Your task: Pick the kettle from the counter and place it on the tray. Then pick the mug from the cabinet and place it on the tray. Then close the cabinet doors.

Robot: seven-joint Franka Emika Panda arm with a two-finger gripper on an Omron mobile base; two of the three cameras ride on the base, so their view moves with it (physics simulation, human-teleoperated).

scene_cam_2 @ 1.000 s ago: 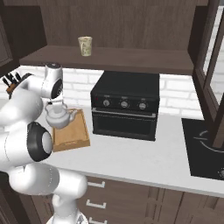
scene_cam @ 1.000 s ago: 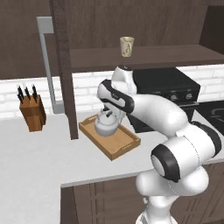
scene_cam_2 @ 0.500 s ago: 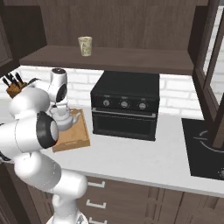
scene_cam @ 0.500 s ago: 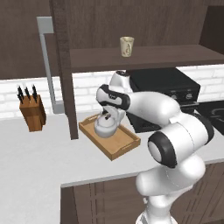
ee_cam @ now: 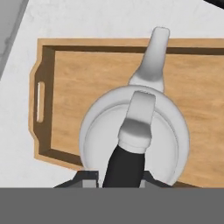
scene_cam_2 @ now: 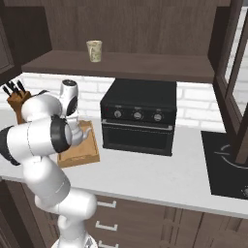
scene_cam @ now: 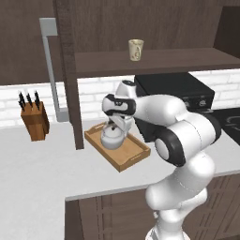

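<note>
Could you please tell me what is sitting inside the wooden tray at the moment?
The kettle sits inside the tray, its spout reaching toward one long rim. The tray floor beside it is bare wood. The floor beneath the kettle is covered, and the gripper above hides part of it.

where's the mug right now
The mug stands upright on the cabinet shelf, above the black oven and well above the tray.

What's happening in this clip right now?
The white arm has its gripper low over the kettle, which sits inside the wooden tray on the counter; whether the gripper grips the dark handle is unclear. The beige mug stands on the cabinet shelf, not yet fetched, and a cabinet door hangs open.
</note>
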